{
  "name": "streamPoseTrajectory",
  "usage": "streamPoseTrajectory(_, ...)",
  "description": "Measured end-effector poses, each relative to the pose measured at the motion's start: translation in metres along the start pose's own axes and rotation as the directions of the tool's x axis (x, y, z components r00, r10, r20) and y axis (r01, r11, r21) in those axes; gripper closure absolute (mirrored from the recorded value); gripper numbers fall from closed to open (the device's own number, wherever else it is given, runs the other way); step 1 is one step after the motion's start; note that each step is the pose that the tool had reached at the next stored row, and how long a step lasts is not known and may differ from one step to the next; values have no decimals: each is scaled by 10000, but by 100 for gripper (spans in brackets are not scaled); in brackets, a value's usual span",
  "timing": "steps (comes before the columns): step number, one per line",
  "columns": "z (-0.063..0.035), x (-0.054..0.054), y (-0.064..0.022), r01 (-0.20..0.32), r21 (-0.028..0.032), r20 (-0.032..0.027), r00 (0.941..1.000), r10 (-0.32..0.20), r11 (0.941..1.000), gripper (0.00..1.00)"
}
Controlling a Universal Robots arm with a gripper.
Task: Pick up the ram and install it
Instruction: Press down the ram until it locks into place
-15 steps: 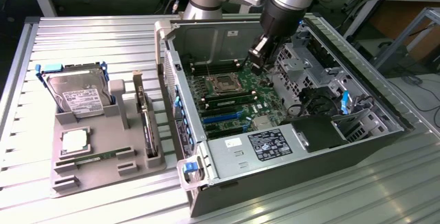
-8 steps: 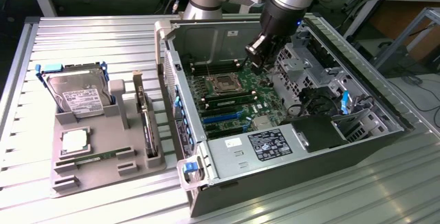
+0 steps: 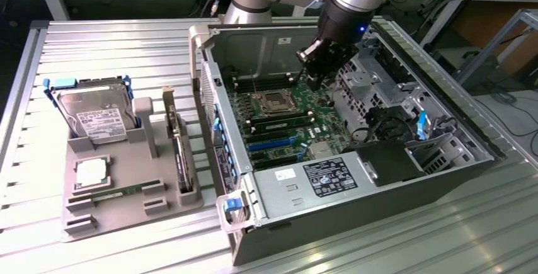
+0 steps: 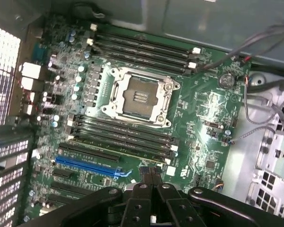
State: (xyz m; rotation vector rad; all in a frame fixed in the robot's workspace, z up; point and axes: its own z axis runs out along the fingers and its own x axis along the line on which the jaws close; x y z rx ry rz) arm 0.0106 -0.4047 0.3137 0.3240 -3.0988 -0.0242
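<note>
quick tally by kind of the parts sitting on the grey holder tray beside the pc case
hard drive: 1
processor: 1
ram stick: 1
expansion card: 1
total: 4

No text is readable except the "DELL" logo on the motherboard. The hard drive [image 3: 95, 118] carries a white printed label and the power supply [image 3: 329, 177] a black sticker (print on both too small to make out).
</note>
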Motion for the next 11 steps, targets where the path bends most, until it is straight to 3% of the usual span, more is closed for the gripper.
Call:
streamPoseTrajectory(3,-1,0,0,-559,-14,10,9984,559,9984,89)
streamPoseTrajectory(5,-1,0,0,-1227,-30,21,9924,1227,9924,89)
streamPoseTrajectory(11,-1,0,0,-1288,-31,21,9917,1288,9917,89)
